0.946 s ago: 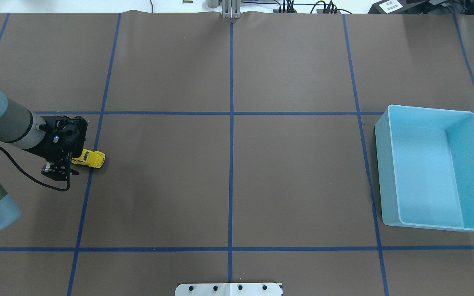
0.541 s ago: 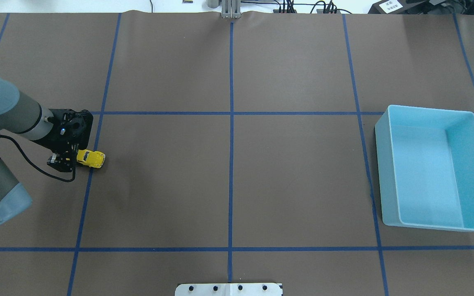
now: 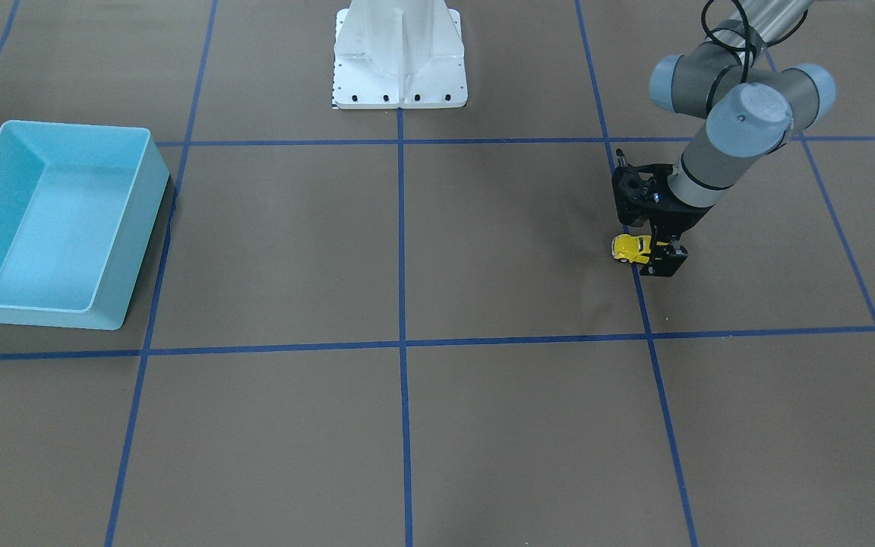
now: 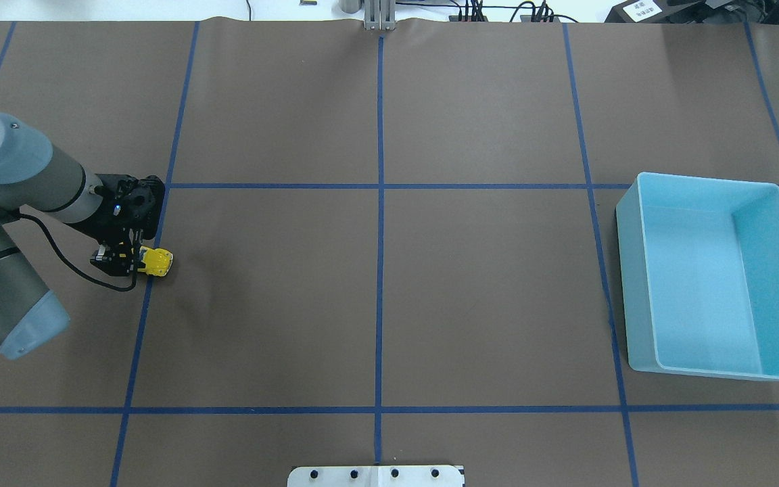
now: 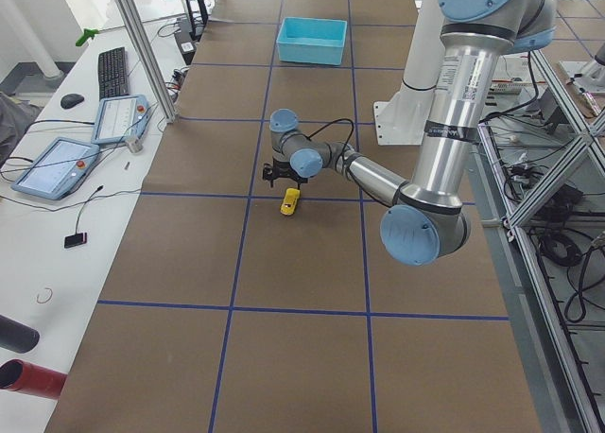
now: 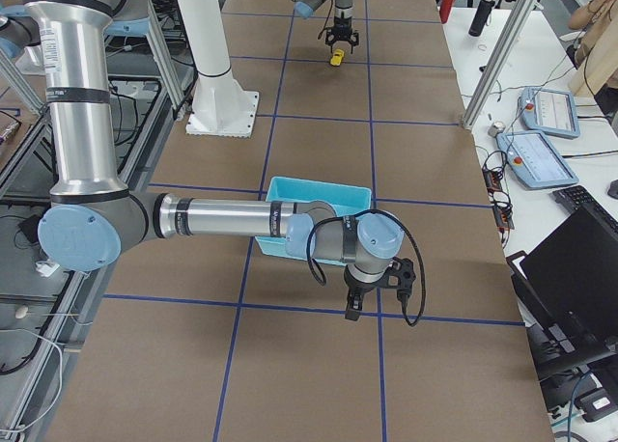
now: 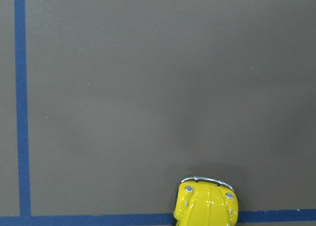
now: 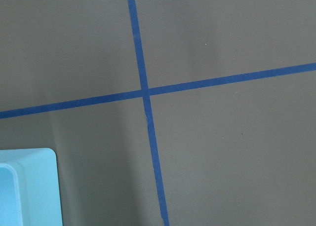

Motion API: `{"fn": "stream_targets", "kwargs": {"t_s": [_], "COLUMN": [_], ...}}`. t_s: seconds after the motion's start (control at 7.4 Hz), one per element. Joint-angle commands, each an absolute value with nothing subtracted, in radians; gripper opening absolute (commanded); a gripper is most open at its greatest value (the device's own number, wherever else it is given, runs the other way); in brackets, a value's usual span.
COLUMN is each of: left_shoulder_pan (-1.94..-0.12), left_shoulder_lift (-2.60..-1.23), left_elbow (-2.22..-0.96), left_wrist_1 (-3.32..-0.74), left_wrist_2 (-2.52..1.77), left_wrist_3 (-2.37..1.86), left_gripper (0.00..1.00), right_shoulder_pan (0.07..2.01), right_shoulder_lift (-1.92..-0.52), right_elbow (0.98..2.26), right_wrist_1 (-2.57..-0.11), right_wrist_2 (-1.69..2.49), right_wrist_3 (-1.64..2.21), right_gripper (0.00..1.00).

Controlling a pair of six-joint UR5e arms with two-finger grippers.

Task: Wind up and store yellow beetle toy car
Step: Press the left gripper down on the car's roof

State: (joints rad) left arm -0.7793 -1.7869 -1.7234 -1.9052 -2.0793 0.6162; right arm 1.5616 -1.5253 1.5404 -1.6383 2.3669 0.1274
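Note:
The yellow beetle toy car stands on the brown table at the far left, on a blue tape line. It also shows in the front view, the left side view and the left wrist view, where only its nose shows at the bottom edge. My left gripper is above the table just beside the car, open. My right gripper shows in the right side view, next to the light blue bin, and at the very top edge of the left side view. It is open.
The light blue bin stands empty at the table's right side, far from the car, and also shows in the front view. Its corner shows in the right wrist view. The robot's white base stands at the table's near edge.
My left gripper has moved toward the car and is now just beside it. The car has stayed in place.

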Motion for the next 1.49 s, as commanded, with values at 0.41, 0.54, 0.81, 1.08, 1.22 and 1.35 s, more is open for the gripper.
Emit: {"fn": "stream_targets", "kwargs": {"t_s": [0.41,0.54,0.81,1.08,1.22,1.35], "left_shoulder_pan": [-0.762,-0.762,-0.767,-0.767,-0.764,-0.762], "left_shoulder_lift": [-1.776,-1.775,-1.764,-1.766,-1.766,-1.766], "left_elbow": [-1.709,-1.692,-1.69,-1.68,-1.677,-1.677], "left_wrist_1": [-1.931,-1.931,-1.931,-1.931,-1.931,-1.931], "left_wrist_2": [-2.077,-2.077,-2.077,-2.079,-2.079,-2.08], "left_wrist_3": [0.62,0.635,0.655,0.66,0.658,0.658], "left_gripper": [1.0,1.0,1.0,1.0,1.0,1.0], "right_shoulder_pan": [1.562,1.562,1.562,1.562,1.562,1.562], "right_shoulder_lift": [-1.526,-1.528,-1.532,-1.532,-1.532,-1.532], "right_elbow": [1.54,1.54,1.539,1.54,1.54,1.539], "right_wrist_1": [-1.638,-1.638,-1.638,-1.638,-1.638,-1.638], "right_wrist_2": [2.368,2.368,2.368,2.368,2.368,2.368], "right_wrist_3": [0.127,0.127,0.127,0.127,0.127,0.127], "right_gripper": [1.0,1.0,1.0,1.0,1.0,1.0]}}
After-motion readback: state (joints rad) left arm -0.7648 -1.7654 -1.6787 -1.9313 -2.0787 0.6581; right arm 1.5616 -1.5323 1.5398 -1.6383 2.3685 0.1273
